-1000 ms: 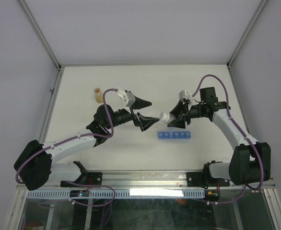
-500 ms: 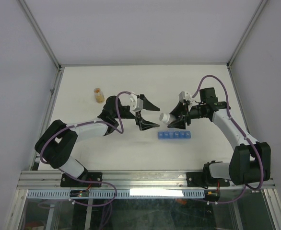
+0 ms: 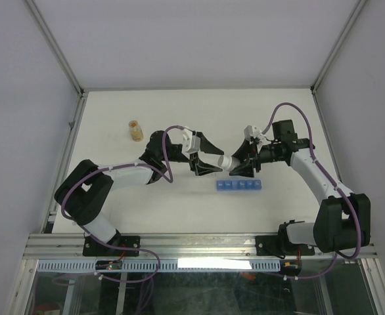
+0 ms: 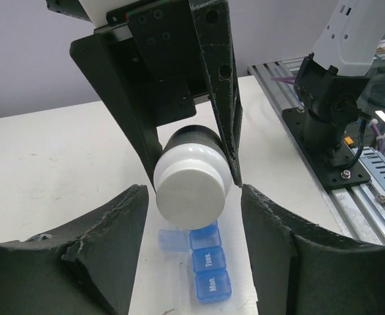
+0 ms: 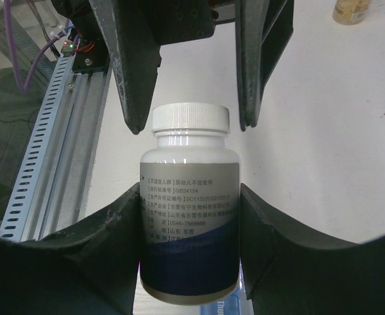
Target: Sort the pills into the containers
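Observation:
My right gripper [image 3: 240,163] is shut on a white pill bottle [image 5: 189,216] with a blue-and-grey label and holds it level above the table, cap [image 3: 226,161] pointing left. My left gripper [image 3: 217,160] is open, with a finger on each side of the white cap [image 4: 191,188] and a small gap at both. The translucent blue pill organizer [image 3: 239,186] lies on the table just below the bottle. In the left wrist view [image 4: 209,269] its "Mon." and "Tues." lids are shut and one lid [image 4: 173,239] stands open. Its far compartments are hidden behind the bottle.
A small clear bottle with orange-tan contents [image 3: 135,130] stands at the back left, also in the right wrist view [image 5: 353,10]. The metal rail [image 3: 199,244] and the arm bases run along the table's near edge. White walls close in the back and sides.
My left gripper has moved right toward the bottle and turned, so its open fingers now straddle the cap. The right gripper and the bottle have hardly moved.

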Available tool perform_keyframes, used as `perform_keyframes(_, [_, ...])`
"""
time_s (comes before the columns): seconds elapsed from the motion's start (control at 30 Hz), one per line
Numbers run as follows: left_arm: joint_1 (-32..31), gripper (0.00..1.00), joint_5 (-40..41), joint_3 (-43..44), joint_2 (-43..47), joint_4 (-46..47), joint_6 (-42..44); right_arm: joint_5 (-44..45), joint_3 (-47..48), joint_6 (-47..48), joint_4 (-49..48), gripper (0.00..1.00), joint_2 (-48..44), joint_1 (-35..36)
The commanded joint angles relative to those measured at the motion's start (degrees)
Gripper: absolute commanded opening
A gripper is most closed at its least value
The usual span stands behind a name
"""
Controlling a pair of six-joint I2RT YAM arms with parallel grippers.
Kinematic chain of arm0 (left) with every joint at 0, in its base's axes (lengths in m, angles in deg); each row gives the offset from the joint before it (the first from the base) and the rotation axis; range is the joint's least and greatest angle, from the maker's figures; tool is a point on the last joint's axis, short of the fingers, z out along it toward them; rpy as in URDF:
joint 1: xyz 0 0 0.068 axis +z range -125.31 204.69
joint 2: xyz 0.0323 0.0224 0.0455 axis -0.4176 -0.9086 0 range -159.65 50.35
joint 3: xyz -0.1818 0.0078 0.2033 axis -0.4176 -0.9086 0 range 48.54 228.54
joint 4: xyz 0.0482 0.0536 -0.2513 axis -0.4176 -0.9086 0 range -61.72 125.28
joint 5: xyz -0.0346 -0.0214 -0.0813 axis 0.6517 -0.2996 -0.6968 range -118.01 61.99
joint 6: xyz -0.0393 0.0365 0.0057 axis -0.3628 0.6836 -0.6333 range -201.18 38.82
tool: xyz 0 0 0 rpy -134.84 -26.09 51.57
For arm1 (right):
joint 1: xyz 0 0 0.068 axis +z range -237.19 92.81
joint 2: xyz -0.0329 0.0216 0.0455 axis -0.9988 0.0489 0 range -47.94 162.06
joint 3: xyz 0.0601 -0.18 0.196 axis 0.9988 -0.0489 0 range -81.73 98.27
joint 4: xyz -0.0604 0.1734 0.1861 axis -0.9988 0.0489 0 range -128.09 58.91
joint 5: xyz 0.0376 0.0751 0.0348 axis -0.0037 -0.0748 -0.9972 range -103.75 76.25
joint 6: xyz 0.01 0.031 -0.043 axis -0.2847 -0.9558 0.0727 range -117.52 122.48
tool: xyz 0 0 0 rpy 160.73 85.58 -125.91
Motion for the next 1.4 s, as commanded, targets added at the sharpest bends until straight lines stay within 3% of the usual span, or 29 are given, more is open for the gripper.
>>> perform_keyframes(0.0, [-0.9, 0.57, -2.0, 2.6, -0.2, 1.4, 1.6, -2.2, 2.8, 1.4, -0.3, 0.00, -0.2, 0.4])
perform_keyframes(0.27, [-1.6, 0.45, -2.6, 3.1, -0.2, -0.7, 2.3, -2.1, 2.8, 1.4, -0.1, 0.00, -0.1, 0.4])
perform_keyframes(0.53, [-2.4, 0.00, -0.9, 4.2, 1.2, -6.4, 1.6, -1.7, 2.9, 1.4, 0.0, 0.00, 0.0, 0.4])
perform_keyframes(0.73, [-3.1, 0.00, 9.4, 4.2, 4.7, -11.7, -12.5, -0.9, 3.4, 0.9, -0.1, 0.00, 0.2, 0.4])
perform_keyframes(0.97, [-12.1, 0.00, 41.9, 5.4, 10.5, -23.1, -34.0, -0.2, 3.6, -0.8, -1.0, 0.00, 0.7, 0.3])
perform_keyframes(1.07, [-12.8, 0.00, 44.1, 7.7, 10.5, -28.1, -38.2, -0.3, 3.6, -0.9, -0.9, 0.00, 0.7, 0.2])
perform_keyframes(1.2, [-12.9, 0.00, 44.5, 7.8, 12.3, -28.0, -37.5, -0.5, 3.7, -1.0, -0.8, 0.00, 0.6, 0.2])
perform_keyframes(1.3, [-12.8, 0.07, 45.2, 8.4, 11.9, -29.1, -36.2, -0.6, 3.7, -1.0, -0.8, 0.00, 0.6, 0.0])
perform_keyframes(1.37, [-12.8, 0.19, 45.9, 8.4, 12.0, -29.5, -35.5, -0.6, 3.7, -1.0, -0.8, 0.00, 0.6, -0.2])
